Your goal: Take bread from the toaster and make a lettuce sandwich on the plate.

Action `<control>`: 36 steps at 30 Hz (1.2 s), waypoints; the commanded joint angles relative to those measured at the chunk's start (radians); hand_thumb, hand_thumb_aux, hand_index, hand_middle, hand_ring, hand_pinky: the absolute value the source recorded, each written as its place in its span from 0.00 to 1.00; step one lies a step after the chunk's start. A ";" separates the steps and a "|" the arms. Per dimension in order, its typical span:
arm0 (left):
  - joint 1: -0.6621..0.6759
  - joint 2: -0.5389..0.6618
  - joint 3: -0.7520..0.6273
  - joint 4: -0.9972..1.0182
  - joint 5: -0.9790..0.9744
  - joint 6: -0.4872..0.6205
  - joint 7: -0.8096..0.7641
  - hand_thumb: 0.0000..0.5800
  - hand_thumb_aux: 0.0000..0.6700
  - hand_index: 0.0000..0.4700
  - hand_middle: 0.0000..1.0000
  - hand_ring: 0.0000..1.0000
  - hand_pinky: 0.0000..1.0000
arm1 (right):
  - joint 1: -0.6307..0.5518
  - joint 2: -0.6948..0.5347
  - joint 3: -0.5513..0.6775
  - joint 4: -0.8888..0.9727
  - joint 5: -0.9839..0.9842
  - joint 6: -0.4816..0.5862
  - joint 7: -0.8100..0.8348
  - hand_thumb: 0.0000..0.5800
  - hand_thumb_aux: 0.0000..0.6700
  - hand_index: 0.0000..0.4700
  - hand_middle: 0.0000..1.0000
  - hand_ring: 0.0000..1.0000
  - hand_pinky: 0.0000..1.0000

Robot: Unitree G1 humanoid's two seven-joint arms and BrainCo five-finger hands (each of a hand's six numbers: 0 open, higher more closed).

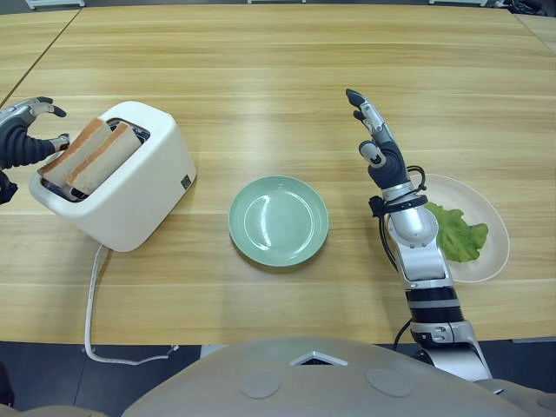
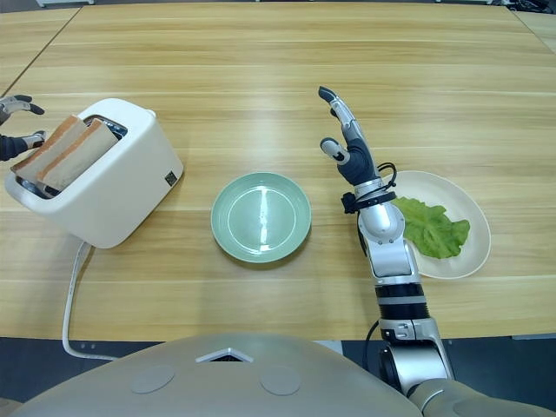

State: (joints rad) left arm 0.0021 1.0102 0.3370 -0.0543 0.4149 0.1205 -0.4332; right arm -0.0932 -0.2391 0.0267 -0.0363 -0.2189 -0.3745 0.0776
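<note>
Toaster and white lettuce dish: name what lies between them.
The green plate; the open right hand stands raised nearer the dish, in both eye views.

Right hand (image 1: 379,146) is showing silver, dark-grey-tipped fingers (image 1: 358,98); silver-and-black forearm (image 1: 419,243) is carrying a looping black cable (image 1: 384,236); left hand (image 1: 21,141) is showing dark grey too.

We see a broad table (image 1: 261,61) of pale wood planks running left to right, its grain and board seams plain under soft, even light that leaves a faint sheen. At the far left a second table (image 1: 22,39) of the same wood butts against it along a slanted seam. Another table (image 1: 540,26) meets it at the far right corner. Below the near edge we see dark floor (image 1: 43,373). A dark strip runs beyond the far edge.
</note>
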 commanded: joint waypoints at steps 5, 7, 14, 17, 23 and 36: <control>-0.032 0.021 0.097 -0.040 -0.077 0.014 -0.024 0.76 0.51 0.51 0.00 0.00 0.00 | 0.009 -0.012 -0.006 -0.007 -0.008 0.019 -0.002 0.00 0.00 0.00 0.00 0.00 0.00; -0.034 0.019 0.109 -0.050 -0.088 0.019 -0.028 0.76 0.51 0.51 0.00 0.00 0.00 | 0.009 -0.013 -0.005 -0.007 -0.008 0.019 -0.002 0.00 0.00 0.00 0.00 0.00 0.00; -0.013 -0.027 0.029 -0.077 -0.103 0.017 -0.056 0.84 0.60 0.60 0.00 0.00 0.00 | 0.007 -0.013 -0.001 -0.006 -0.011 0.019 -0.004 0.00 0.00 0.00 0.00 0.00 0.00; -0.011 -0.035 0.005 -0.075 -0.100 0.018 -0.057 0.86 0.62 0.62 0.00 0.00 0.00 | 0.010 -0.015 0.000 -0.011 -0.011 0.020 -0.004 0.00 0.00 0.00 0.00 0.00 0.00; 0.003 -0.045 -0.028 -0.086 -0.099 0.019 -0.068 0.85 0.61 0.61 0.00 0.00 0.00 | 0.013 -0.017 0.000 -0.016 -0.011 0.022 -0.002 0.00 0.00 0.00 0.00 0.00 0.00; 0.013 -0.020 0.044 -0.099 -0.127 0.025 -0.081 0.00 0.00 0.00 0.00 0.00 0.00 | 0.015 -0.018 0.001 -0.021 -0.014 0.024 -0.001 0.00 0.00 0.00 0.00 0.00 0.00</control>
State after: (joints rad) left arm 0.0155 0.9758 0.3585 -0.1371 0.3025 0.1419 -0.4982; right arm -0.0865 -0.2515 0.0288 -0.0462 -0.2257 -0.3622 0.0774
